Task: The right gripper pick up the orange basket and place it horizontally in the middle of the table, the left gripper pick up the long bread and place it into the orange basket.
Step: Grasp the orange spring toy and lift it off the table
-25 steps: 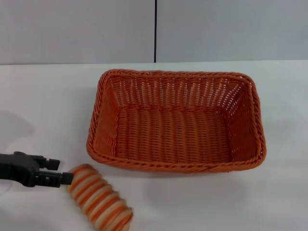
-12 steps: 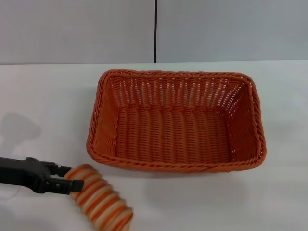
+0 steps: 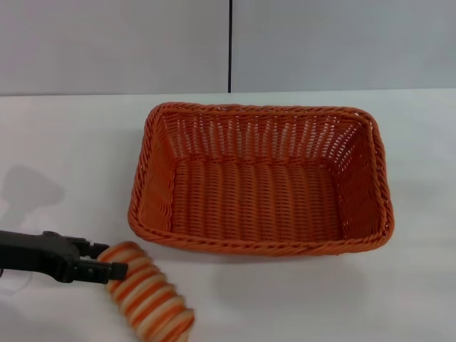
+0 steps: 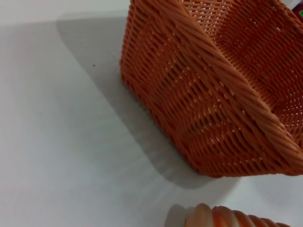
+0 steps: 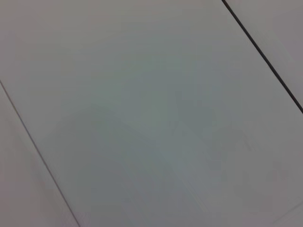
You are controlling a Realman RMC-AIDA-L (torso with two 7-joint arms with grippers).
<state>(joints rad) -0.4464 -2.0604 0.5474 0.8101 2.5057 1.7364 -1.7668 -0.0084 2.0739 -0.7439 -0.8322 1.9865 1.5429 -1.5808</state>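
The orange basket [image 3: 260,182] lies lengthwise across the middle of the white table [image 3: 64,142], with nothing in it. The long bread [image 3: 148,292], striped orange and cream, lies on the table just off the basket's front left corner. My left gripper [image 3: 114,258] reaches in from the left at table height. It is open, with one black finger on each side of the loaf's left end. In the left wrist view the basket [image 4: 213,94] corner fills the upper right of the frame and the bread [image 4: 222,217] peeks in at the edge. The right gripper is out of view.
A grey panelled wall [image 3: 114,43] with a dark vertical seam stands behind the table. The right wrist view holds only grey wall panels [image 5: 151,113]. Bare tabletop lies to the left, to the right and in front of the basket.
My left gripper has slid right along the table, from just short of the loaf to having its fingers around the loaf's left end. The basket has not moved.
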